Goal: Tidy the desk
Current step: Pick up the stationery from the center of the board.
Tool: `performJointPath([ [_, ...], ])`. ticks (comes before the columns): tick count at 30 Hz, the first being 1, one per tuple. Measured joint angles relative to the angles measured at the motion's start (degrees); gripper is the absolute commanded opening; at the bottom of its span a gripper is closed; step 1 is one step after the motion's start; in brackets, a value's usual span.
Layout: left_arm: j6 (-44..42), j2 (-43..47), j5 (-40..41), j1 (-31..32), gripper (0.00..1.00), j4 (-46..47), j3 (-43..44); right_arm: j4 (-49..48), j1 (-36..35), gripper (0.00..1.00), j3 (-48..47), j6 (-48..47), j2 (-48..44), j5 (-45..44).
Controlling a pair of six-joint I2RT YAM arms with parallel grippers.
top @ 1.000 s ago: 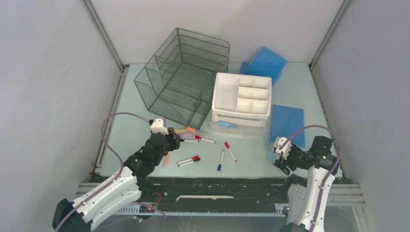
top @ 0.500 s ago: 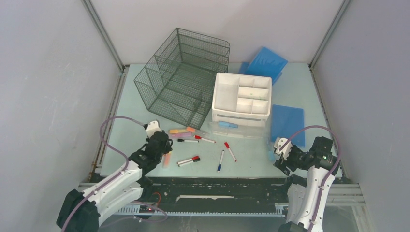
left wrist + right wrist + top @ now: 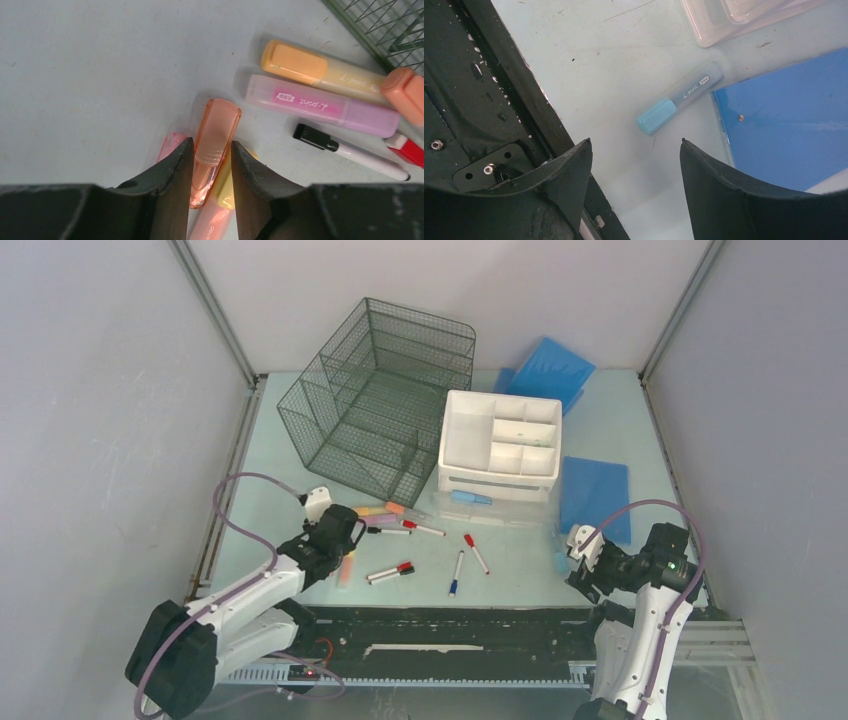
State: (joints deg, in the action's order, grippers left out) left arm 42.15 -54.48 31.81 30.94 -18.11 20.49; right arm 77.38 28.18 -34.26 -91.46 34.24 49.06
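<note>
Desk: the pale mint-green desk [image 3: 610, 430] fills the floor of the cell, between grey walls [image 3: 100, 390] and a black front rail [image 3: 450, 625].
On it: a dark wire-mesh organizer [image 3: 380, 400] at the back left, a white drawer unit [image 3: 500, 440] just beside it, and markers scattered in front.
Left arm: stretched low over the near-left of the desk, wrist tipped down.
Left gripper [image 3: 211, 150]: closing on a peach-pink highlighter [image 3: 215, 125] – one finger on each side.
Right arm: folded at the near-right corner.
Right gripper [image 3: 635, 142]: spread wide and holding nothing – it hangs above a light-blue highlighter [image 3: 679, 97] beside a blue folder [image 3: 784, 135].
</note>
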Motion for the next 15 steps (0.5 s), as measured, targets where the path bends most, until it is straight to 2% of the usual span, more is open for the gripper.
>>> performJointPath([
  [15, 0.87, -9.57, -2.23, -0.92, 0.46, -1.11, 3.67, 0.83, 0.66, 0.73, -0.02, -1.03, 0.00, 0.44],
])
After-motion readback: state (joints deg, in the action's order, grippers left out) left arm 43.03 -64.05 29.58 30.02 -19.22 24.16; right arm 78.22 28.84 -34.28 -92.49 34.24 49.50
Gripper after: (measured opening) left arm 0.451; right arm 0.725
